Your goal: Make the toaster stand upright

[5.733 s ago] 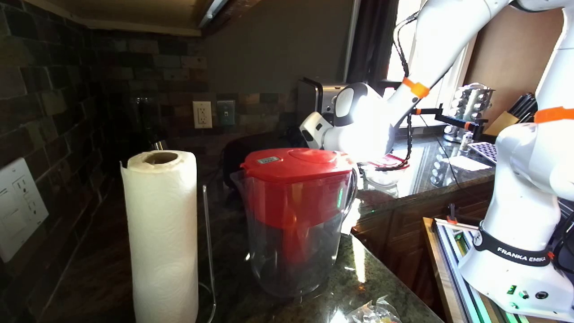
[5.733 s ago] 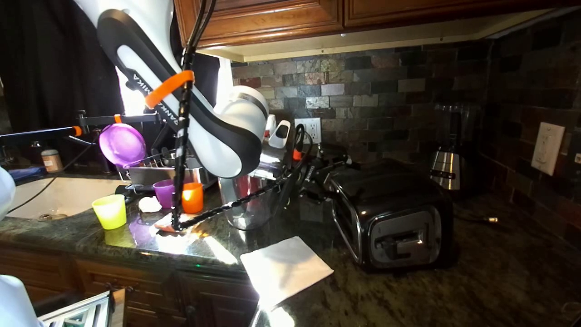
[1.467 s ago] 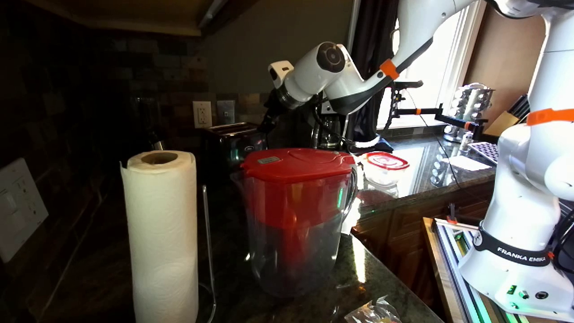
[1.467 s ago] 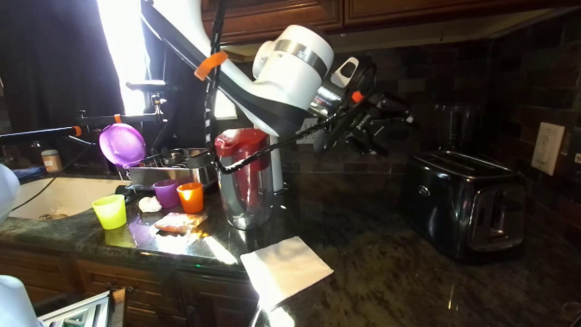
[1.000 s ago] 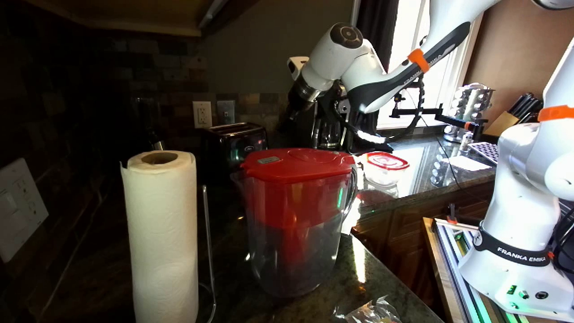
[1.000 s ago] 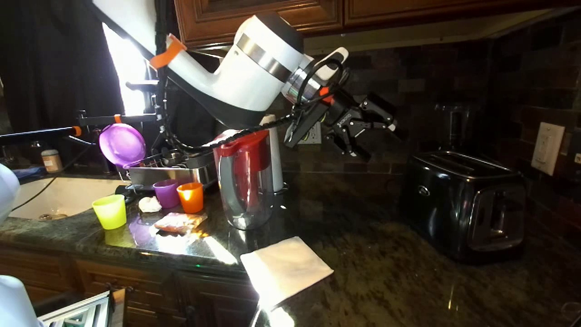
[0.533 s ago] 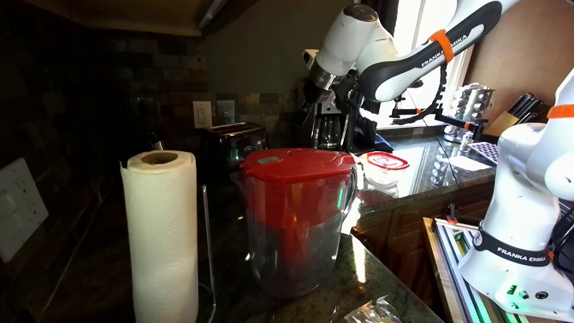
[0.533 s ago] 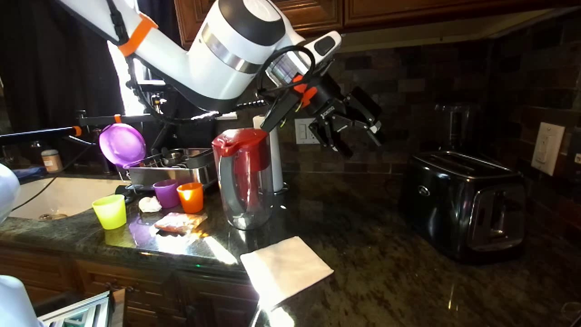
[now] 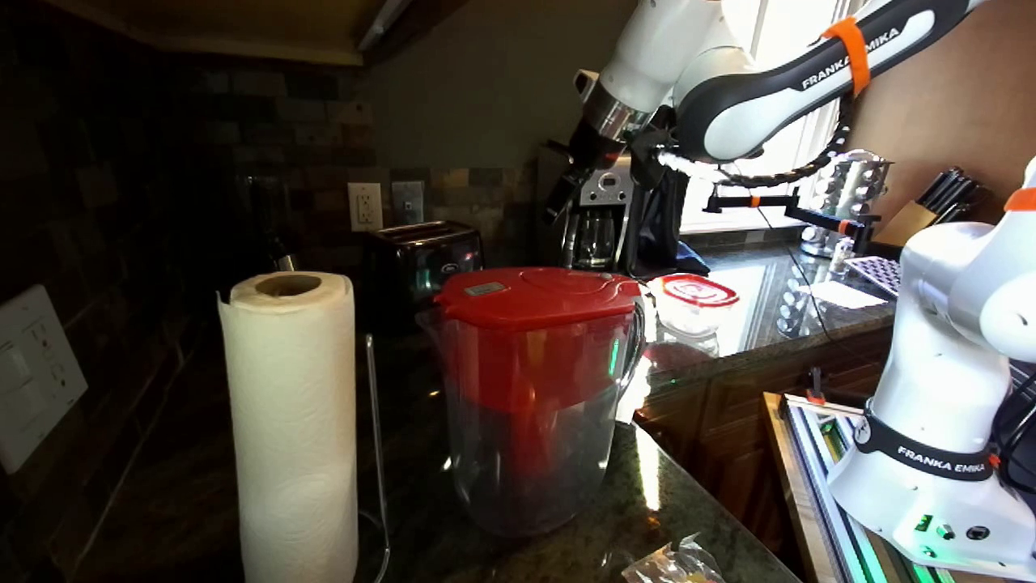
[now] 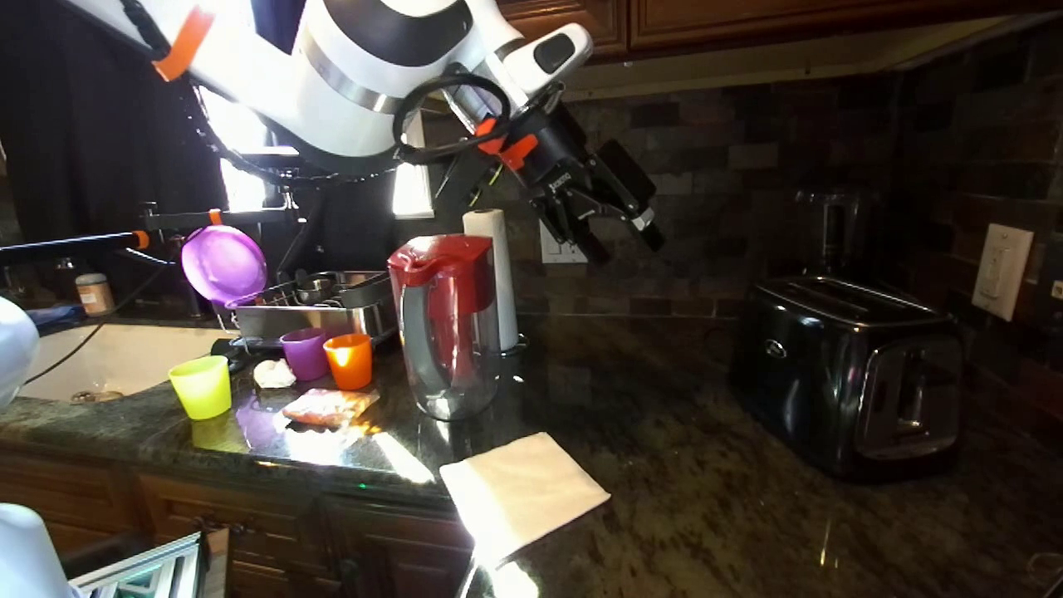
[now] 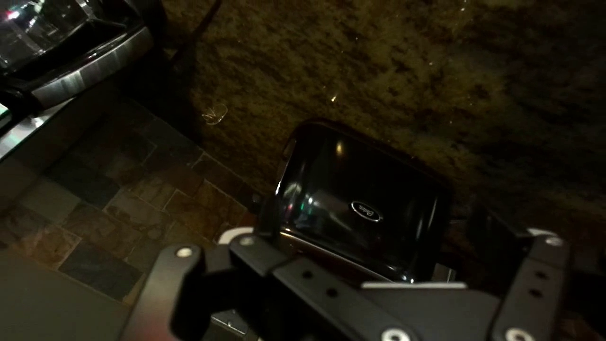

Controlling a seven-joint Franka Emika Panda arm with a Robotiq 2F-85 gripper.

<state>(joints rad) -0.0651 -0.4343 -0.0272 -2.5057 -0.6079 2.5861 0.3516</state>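
Observation:
The toaster point(image 10: 797, 382) is a glossy black box that stands upright on the dark counter, its slots facing up, in an exterior view. It also shows partly behind the pitcher in an exterior view point(image 9: 441, 263). In the wrist view the toaster point(image 11: 364, 180) sits ahead of the fingers, its oval badge visible. My gripper point(image 10: 623, 243) is open and empty, raised in the air above the counter, apart from the toaster and off to its pitcher side. In the wrist view the gripper's fingers point(image 11: 378, 215) are spread wide.
A red-lidded clear pitcher point(image 10: 448, 324) and a paper towel roll point(image 9: 291, 429) stand on the counter. A coffee machine point(image 9: 603, 214) stands at the back. Cups point(image 10: 201, 389), a food packet point(image 10: 328, 407) and a pale cloth point(image 10: 525, 490) lie nearer the sink.
Earlier the toaster lay on its side with my gripper at its slotted face. It now stands upright, farther toward the wall corner. My gripper has risen and drawn away from it.

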